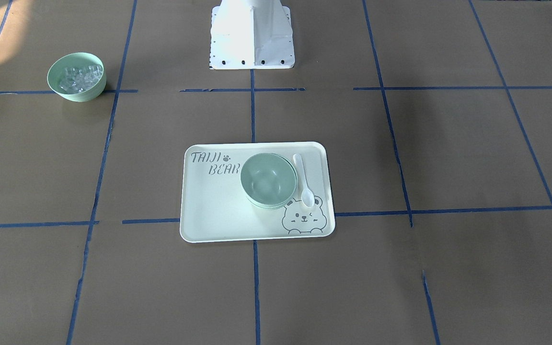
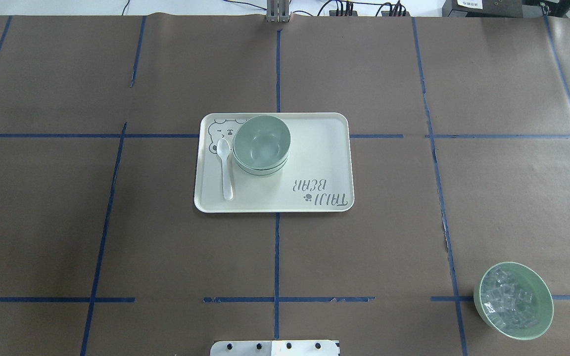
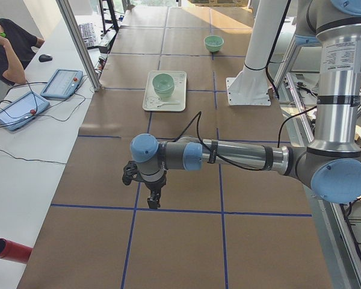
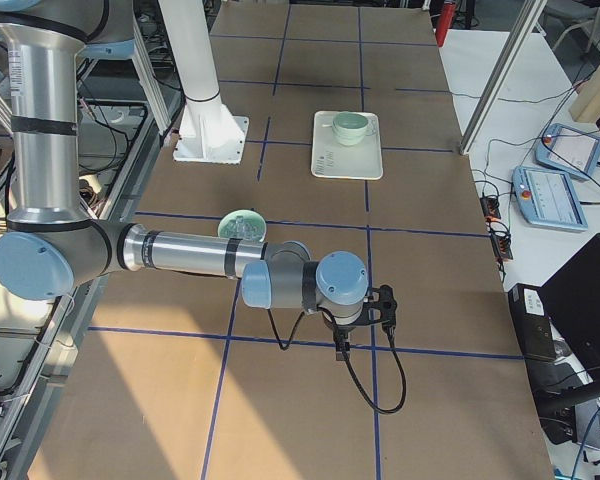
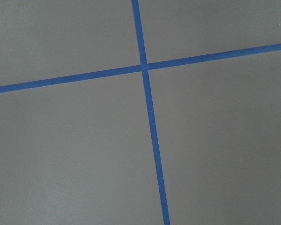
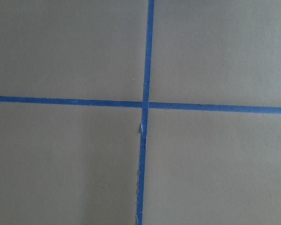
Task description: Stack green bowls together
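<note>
Brown paper (image 2: 67, 222) crossed by blue tape lines covers the long table, and a pale bear-print tray (image 2: 314, 158) sits at its middle. The green bowls (image 2: 261, 144) stand on the tray, nested into one stack toward its bear-print end, with a white spoon (image 2: 225, 168) lying just beside them. How many rims are in the stack is hard to count.

A similar bowl of clear cubes (image 2: 512, 300) sits well apart from the tray, toward the robot's right. The left gripper (image 3: 152, 201) and right gripper (image 4: 341, 348) hang over bare paper far from the tray, one toward each end of the table. Only the side views show them, so I cannot tell how their jaws stand.

The stacking looks done. Any correction should come straight down over the stack, clear of the spoon, and should leave the bowl of cubes alone.
</note>
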Controlling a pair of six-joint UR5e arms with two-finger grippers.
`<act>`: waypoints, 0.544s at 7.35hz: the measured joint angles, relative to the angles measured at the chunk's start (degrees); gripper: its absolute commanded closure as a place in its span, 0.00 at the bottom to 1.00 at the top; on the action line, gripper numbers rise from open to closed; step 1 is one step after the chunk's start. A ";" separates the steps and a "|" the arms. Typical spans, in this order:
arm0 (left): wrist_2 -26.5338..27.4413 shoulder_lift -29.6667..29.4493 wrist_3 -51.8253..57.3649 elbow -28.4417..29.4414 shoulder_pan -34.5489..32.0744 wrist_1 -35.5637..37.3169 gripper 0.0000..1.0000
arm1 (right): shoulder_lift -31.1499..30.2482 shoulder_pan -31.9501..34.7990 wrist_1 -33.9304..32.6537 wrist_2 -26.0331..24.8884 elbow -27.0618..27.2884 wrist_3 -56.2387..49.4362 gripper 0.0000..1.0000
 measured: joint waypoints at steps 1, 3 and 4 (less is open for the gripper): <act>0.01 0.00 0.00 0.00 0.02 0.00 0.00 | 0.07 0.03 -0.16 0.02 0.08 0.00 0.00; -0.02 0.00 -0.60 0.00 0.01 0.02 0.00 | 0.15 0.03 -0.23 -0.02 0.09 0.04 0.00; -0.12 -0.06 -3.03 -0.05 0.01 0.04 0.00 | 0.16 0.03 -0.20 -0.05 0.11 0.02 0.00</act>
